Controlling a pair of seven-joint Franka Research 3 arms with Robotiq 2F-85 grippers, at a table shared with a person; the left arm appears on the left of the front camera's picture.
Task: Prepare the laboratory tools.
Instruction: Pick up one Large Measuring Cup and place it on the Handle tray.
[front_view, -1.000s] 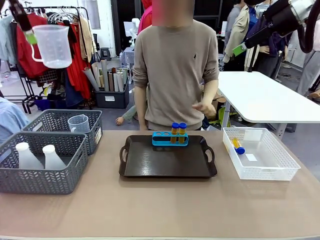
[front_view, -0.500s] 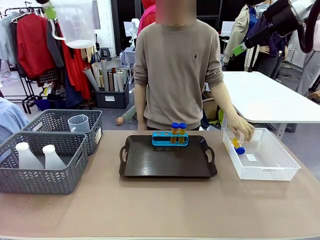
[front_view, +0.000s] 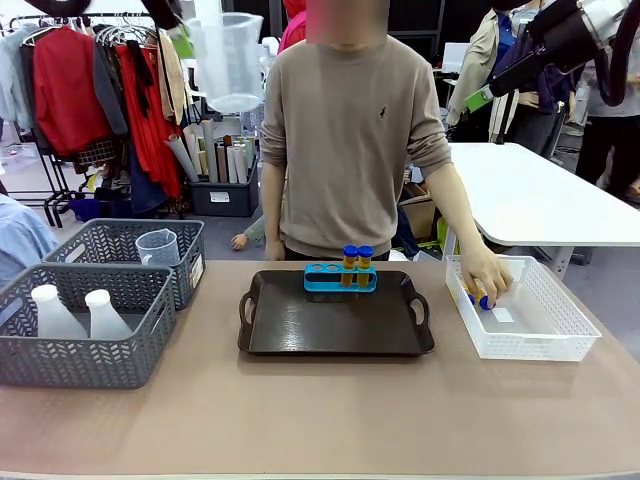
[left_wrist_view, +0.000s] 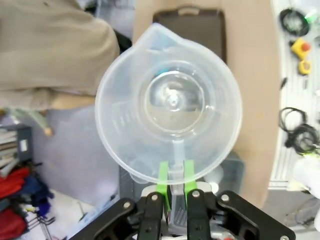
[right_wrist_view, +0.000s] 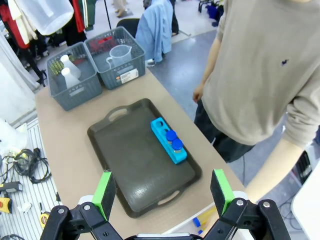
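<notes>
My left gripper (left_wrist_view: 175, 179) is shut on the handle of a clear measuring beaker (left_wrist_view: 170, 105), held high above the table's far left (front_view: 228, 60). Two orange tubes with blue caps (front_view: 357, 262) stand in a blue rack (front_view: 340, 277) at the back of the dark tray (front_view: 300, 335). The person's hand (front_view: 487, 280) rests on another orange tube (front_view: 482, 299) inside the white mesh basket (front_view: 540, 335). Two white conical flasks (front_view: 55, 312) sit in the near grey basket (front_view: 85, 355). My right gripper (right_wrist_view: 163, 192) is open, high over the right side, with nothing between its fingers.
A second clear beaker (front_view: 157, 246) stands in the far grey basket (front_view: 190, 262). The person stands at the table's far edge behind the tray. A white table (front_view: 540, 200) and clothes racks lie beyond. Bare tabletop stretches in front of the tray.
My left arm has carried the beaker to the right, from the top left corner toward the person. The person's hand has reached into the white mesh basket onto the tube.
</notes>
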